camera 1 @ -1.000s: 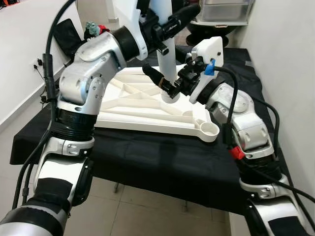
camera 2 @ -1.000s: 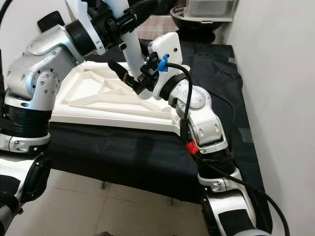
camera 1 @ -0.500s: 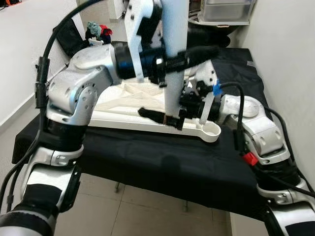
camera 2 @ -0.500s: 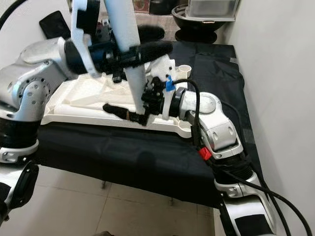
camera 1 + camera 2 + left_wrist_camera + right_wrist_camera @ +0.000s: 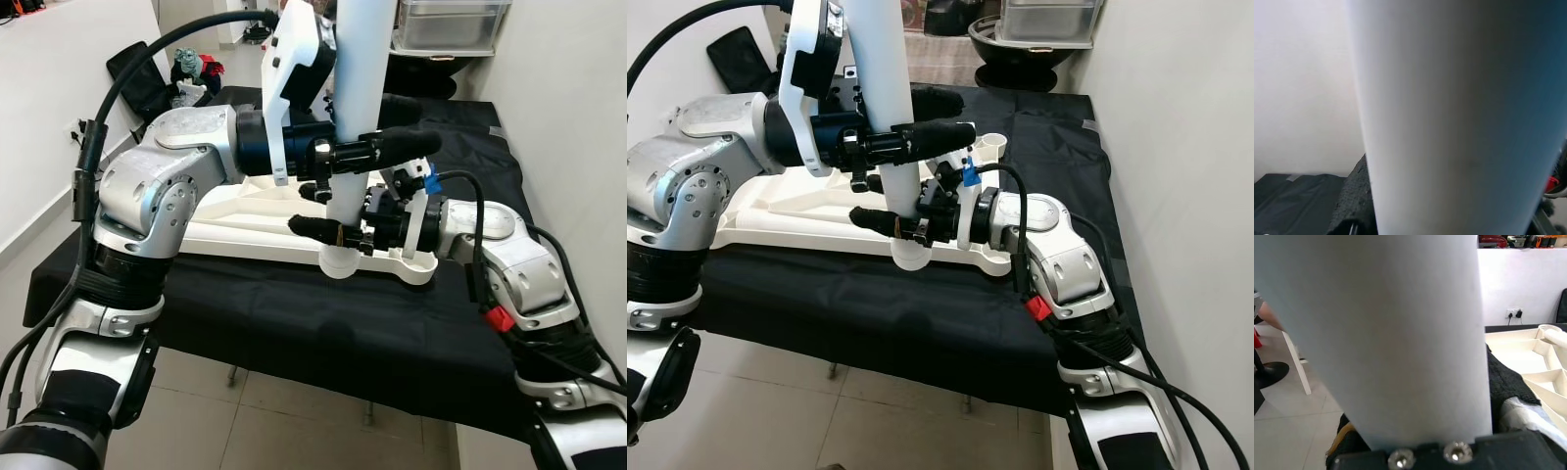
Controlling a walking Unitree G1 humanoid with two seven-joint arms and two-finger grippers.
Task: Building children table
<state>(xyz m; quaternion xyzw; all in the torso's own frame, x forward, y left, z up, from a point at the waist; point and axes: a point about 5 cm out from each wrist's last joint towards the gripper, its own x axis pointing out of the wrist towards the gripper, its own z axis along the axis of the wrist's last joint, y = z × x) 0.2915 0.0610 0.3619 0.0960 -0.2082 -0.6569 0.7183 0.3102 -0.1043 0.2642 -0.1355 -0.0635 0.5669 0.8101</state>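
Note:
A long white table leg (image 5: 361, 88) stands nearly upright in front of me, held by both grippers. My left gripper (image 5: 370, 132) is shut on its middle, one black finger (image 5: 402, 147) crossing in front of it. My right gripper (image 5: 338, 235) is shut on the leg just above its flared lower end (image 5: 341, 262). That end hangs over the near rim of the upside-down white tabletop (image 5: 245, 220), beside the round corner socket (image 5: 421, 262). Up close the leg (image 5: 1459, 122) hides the left fingers. The right wrist view has the leg (image 5: 1391, 333) and the tabletop's ribs (image 5: 1533, 357).
The tabletop lies on a low table under a black cloth (image 5: 294, 323). A white wall runs close along my right. A grey bin (image 5: 451, 22) and a pile of clothes sit at the back. Tiled floor (image 5: 294, 411) lies before the table.
Both grippers carried the leg from over the tabletop's middle toward its near rim, and its lower end now hangs close to the corner socket. The view has barely shifted.

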